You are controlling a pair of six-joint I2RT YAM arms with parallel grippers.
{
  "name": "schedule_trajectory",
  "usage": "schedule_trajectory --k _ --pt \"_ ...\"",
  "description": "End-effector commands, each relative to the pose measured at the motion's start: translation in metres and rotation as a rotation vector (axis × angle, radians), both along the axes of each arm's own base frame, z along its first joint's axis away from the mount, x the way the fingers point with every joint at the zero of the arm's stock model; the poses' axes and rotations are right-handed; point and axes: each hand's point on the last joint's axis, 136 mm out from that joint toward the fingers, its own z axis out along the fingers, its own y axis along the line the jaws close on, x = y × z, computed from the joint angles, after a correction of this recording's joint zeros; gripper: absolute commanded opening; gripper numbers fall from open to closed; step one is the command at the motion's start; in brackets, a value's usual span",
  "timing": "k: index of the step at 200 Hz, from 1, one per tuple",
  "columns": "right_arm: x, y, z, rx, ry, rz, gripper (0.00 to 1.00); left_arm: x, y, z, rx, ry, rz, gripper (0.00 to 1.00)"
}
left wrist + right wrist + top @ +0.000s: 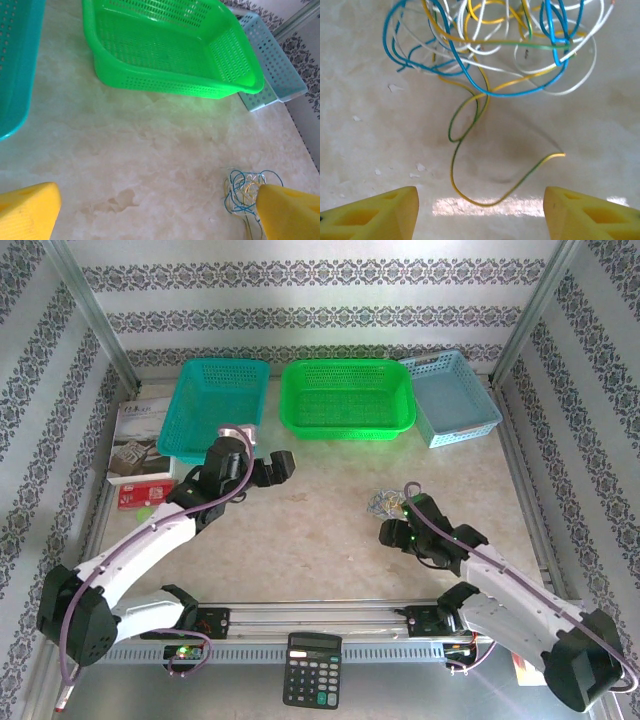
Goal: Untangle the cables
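from left to right in the overhead view: the teal basket (215,405) stands at the back, and in front of it your left gripper (278,466) hangs over the bare table (300,540), well apart from the work. in its wrist view the yellow fingertips (27,212) are spread wide with nothing between them. next comes the green basket (345,398), at the back centre. right of centre lie the cables (384,502), a small knot of blue, yellow, white and green-yellow wires resting on the table, in front of the gap between the green basket and the light blue basket (450,395). your right gripper (395,528) sits just beside the knot on its near side. in its wrist view the jaws stand apart, and the low bend of one loose green-yellow strand (453,172) lies on the table about level with the fingertips, not pinched. progress, as a judgement: no wire has been drawn free, all the loops cross in one bundle, and no basket holds a wire. the whole job remains: you must take a free end, draw it clear of the knot, and repeat for each wire.
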Motion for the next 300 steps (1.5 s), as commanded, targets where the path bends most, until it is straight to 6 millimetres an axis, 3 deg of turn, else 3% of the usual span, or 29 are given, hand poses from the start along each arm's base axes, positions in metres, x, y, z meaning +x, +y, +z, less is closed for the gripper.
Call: schedule_trajectory --k 1,56,64,125,174,260,285,300 --pt "-0.013 -0.017 -0.01 -0.023 0.032 -0.136 0.68 0.006 -0.011 0.02 -0.021 -0.061 -0.012 1.0" --pt "-0.014 -0.013 -0.017 0.109 0.04 -0.268 0.68 0.01 -0.017 0.017 -0.029 -0.066 -0.016 1.0" --pt "-0.019 -0.015 -0.028 0.105 0.061 -0.277 0.68 0.01 -0.018 0.017 -0.028 -0.066 -0.016 1.0" --pt "-0.004 -0.005 -0.026 0.182 0.03 -0.295 0.49 0.01 -0.019 0.008 -0.021 -0.052 -0.019 1.0" --pt "0.005 -0.005 -0.028 0.223 0.029 -0.318 0.42 0.01 -0.019 0.005 -0.014 -0.047 -0.018 1.0" --pt "0.007 -0.004 -0.039 0.249 0.045 -0.33 0.41 0.014 -0.02 0.001 -0.015 -0.035 -0.009 1.0" --pt "0.008 -0.004 -0.04 0.253 0.045 -0.335 0.35 0.014 -0.02 0.0 -0.012 -0.032 -0.009 1.0" --pt "0.01 -0.005 -0.041 0.255 0.041 -0.337 0.26 0.014 -0.02 0.001 -0.011 -0.03 -0.009 1.0"
